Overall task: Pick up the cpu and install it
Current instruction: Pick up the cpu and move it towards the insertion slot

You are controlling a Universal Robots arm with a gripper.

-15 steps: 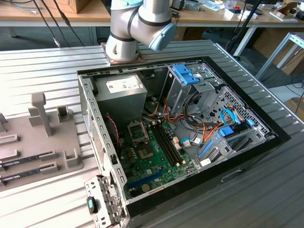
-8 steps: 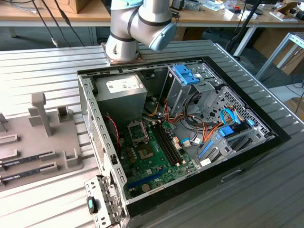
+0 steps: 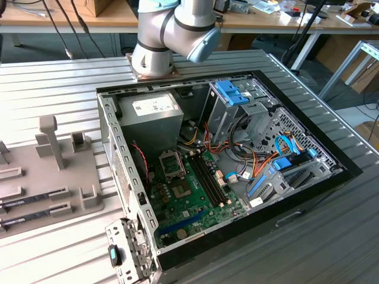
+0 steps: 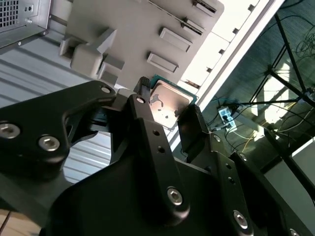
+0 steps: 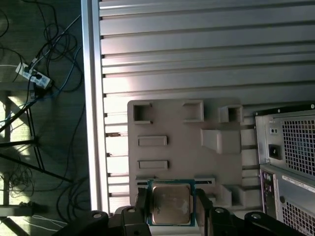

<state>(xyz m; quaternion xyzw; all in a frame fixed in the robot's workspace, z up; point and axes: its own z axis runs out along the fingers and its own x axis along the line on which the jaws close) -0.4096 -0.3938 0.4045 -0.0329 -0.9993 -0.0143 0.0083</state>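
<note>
Gripper (image 4: 167, 105) clamped on cpu (image 4: 170, 101), held flat between fingers (image 4: 189, 123), above grey tray (image 5: 172, 128); exterior view: socket (image 3: 172, 164) at 3 o'clock from tray.

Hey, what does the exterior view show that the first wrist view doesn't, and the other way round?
Exterior view: the arm and the green motherboard with its socket. First wrist view: the cpu gripped between the fingers, plus floor cables. Both: the grey fixture tray and the computer case.
</note>
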